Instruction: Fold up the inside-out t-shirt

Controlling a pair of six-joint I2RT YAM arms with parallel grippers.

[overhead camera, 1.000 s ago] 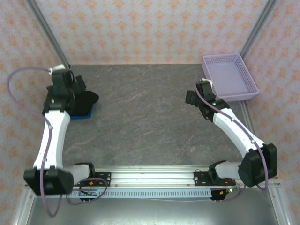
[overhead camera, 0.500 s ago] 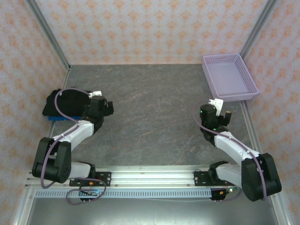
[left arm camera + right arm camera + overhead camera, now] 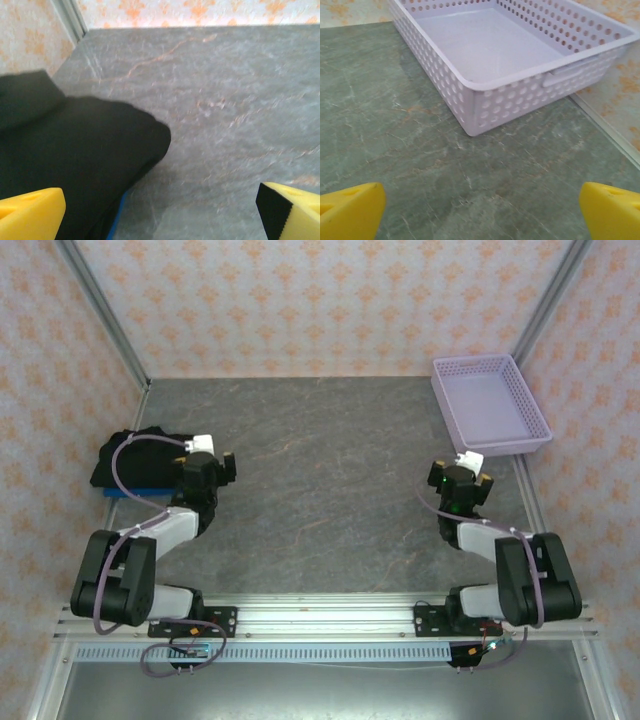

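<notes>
Shirt, one, atop one blue garment; one basket; left end effector and right end effector agape

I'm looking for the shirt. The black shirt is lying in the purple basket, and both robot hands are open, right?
No. The top view shows the black shirt at the table's left side, atop something blue, far from the purple basket. The left hand and right hand are open.
</notes>
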